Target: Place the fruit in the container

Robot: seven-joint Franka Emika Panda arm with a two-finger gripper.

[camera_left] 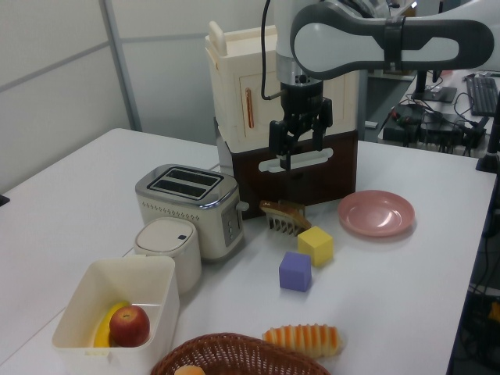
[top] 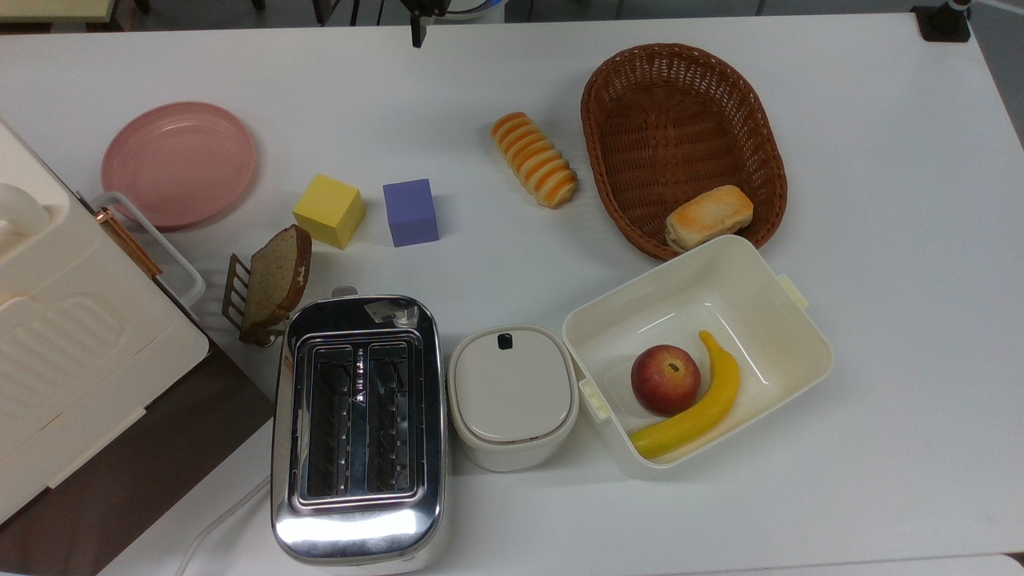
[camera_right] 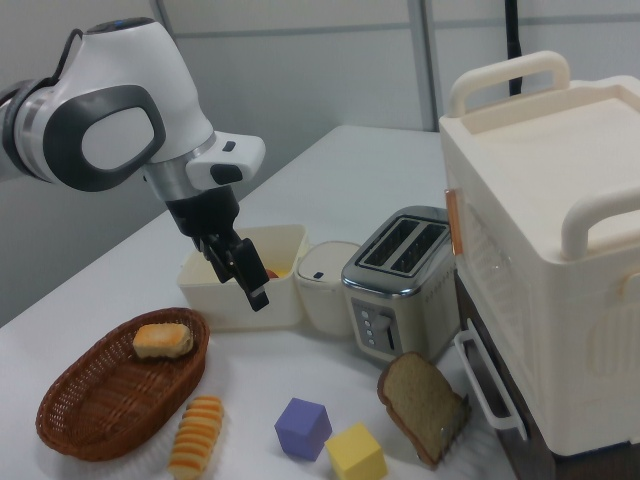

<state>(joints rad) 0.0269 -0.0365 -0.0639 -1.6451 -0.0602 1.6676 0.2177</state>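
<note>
The fruit, a red apple (top: 666,379) with yellowish patches, lies inside the container (top: 788,336), a cream-white squarish box on the near right of the table in the top view. The left view has the apple (camera_left: 130,326) low in the box (camera_left: 160,308) at the bottom left. My gripper (camera_left: 298,148) hangs well above the table, far from the box, in front of the cream and brown cabinet. It is open and holds nothing. In the right view the gripper (camera_right: 243,281) hangs in front of the box (camera_right: 285,305). One of its fingers (top: 417,34) pokes in at the top view's upper edge.
A yellow banana (top: 694,410) lies beside the apple. A lidded white pot (top: 512,396) and a toaster (top: 358,424) stand left of the box in the top view. Behind are a wicker basket (top: 680,120) holding a bun (top: 710,216), a striped loaf (top: 534,158), two cubes, and a pink plate (top: 178,163).
</note>
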